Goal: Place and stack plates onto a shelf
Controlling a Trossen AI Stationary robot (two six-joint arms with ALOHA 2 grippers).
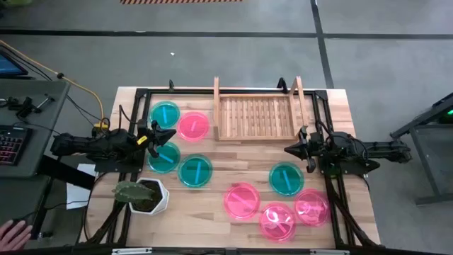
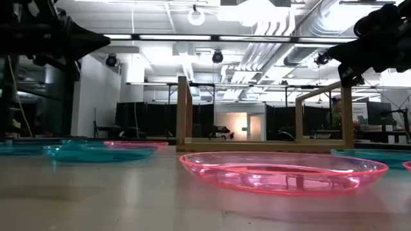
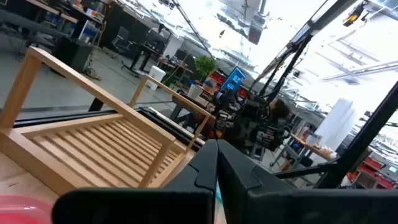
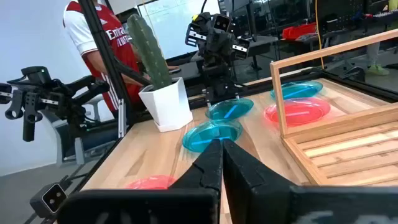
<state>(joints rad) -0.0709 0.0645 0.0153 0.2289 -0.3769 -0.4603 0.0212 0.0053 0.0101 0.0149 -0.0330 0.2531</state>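
Both grippers closed, holding nothing | left gripper [image 1: 168, 134] beside teal plates [image 1: 164, 157], nearer them | shelf [image 1: 255, 117] empty, between arms | right gripper [image 1: 291, 149] near a teal plate

A wooden table [image 1: 212, 159] filled the middle of the high view; a slatted wooden shelf [image 1: 256, 117] sat at its upper centre; three teal plates [image 1: 165, 114] and one pink plate [image 1: 193, 126] lay at the left; a white plant pot [image 1: 152, 196] stood lower left; three pink plates [image 1: 242, 200] and one teal plate [image 1: 286, 178] lay lower right.
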